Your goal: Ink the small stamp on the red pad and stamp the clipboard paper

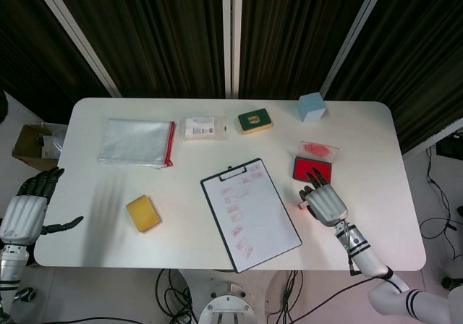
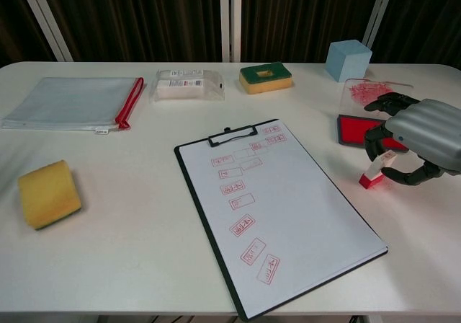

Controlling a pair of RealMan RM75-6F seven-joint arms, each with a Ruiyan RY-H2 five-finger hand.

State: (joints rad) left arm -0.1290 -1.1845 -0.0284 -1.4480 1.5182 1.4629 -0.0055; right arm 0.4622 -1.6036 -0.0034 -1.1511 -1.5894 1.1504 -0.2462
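The clipboard [image 1: 249, 212] [image 2: 274, 208] lies mid-table, its paper bearing several red stamp marks. To its right sits the red ink pad [image 1: 312, 169] [image 2: 356, 128], with its clear lid [image 1: 317, 150] behind it. My right hand [image 1: 324, 199] [image 2: 421, 139] hovers just in front of the pad, fingers curled down around the small stamp [image 2: 376, 170] [image 1: 302, 205]. The stamp is white with a red base, tilted, and its base is at the table between pad and clipboard. My left hand [image 1: 25, 208] hangs off the table's left edge, fingers apart and holding nothing.
A yellow sponge [image 1: 143, 213] [image 2: 47, 193] lies front left. Along the back are a zip pouch [image 1: 136, 142], a small packet [image 1: 202, 128], a green-topped sponge [image 1: 255, 121] and a blue cube [image 1: 312, 107]. A cardboard box [image 1: 32, 145] stands beyond the left edge.
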